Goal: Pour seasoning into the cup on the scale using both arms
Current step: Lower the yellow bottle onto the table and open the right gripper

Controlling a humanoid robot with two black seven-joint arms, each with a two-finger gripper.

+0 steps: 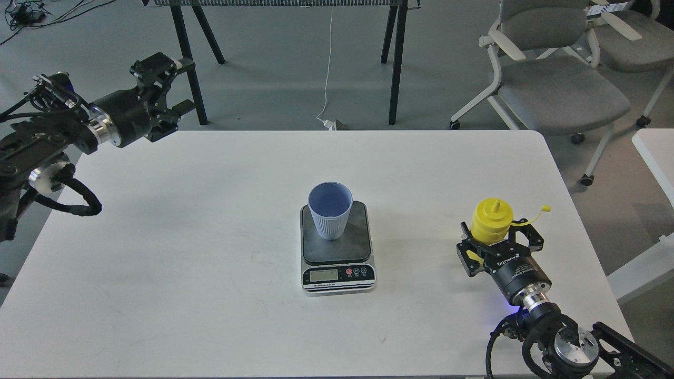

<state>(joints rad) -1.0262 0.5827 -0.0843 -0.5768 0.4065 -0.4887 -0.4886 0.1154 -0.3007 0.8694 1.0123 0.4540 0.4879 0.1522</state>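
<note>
The light blue ribbed cup [329, 209] stands upright on the dark plate of the scale [337, 247] at the table's middle. The yellow seasoning bottle [492, 220] is upright at the right, nozzle up, its small tethered cap [544, 209] hanging open to the right. My right gripper [498, 237] is opening around the bottle's body, one finger on each side; the bottle's base is hidden behind the gripper. My left gripper [179, 85] is open and empty, held above the table's far left corner.
The white table [210, 210] carries only the scale and the bottle. Grey office chairs [553, 79] stand beyond the far right corner, black trestle legs [395, 63] and a white cable [327, 68] behind. Another white table edge [655, 152] shows at the right.
</note>
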